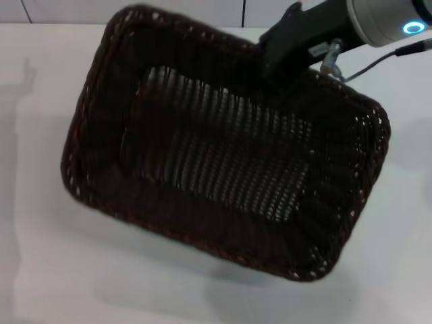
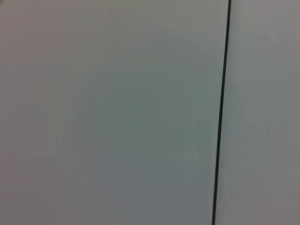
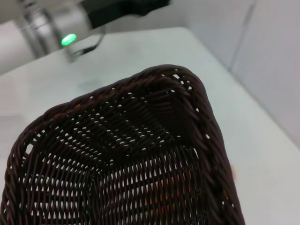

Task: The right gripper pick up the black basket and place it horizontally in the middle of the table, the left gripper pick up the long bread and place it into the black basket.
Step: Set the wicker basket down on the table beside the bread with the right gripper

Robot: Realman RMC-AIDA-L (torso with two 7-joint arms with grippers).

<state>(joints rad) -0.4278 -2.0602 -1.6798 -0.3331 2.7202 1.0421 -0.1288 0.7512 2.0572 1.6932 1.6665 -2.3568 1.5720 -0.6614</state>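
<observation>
Overhead, right gripper (image 1: 287, 57) jaws gripping black basket (image 1: 223, 145) rim, tilted above table (image 1: 40, 270); left wrist view blank.

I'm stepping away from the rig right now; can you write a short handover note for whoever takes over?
Right end effector: at the far rim of the large dark woven wicker basket, apparently gripping it; the fingers are hidden. The basket looks lifted and skewed above the plain white table, not yet horizontal.
Left end effector: out of view; its wrist camera shows only a blank pale surface with a dark seam.
Long bread: not visible in any view.
Done: basket picked up.
Left: set the basket down horizontally mid-table, release, then the left arm picks up the bread and places it in the basket.
</observation>
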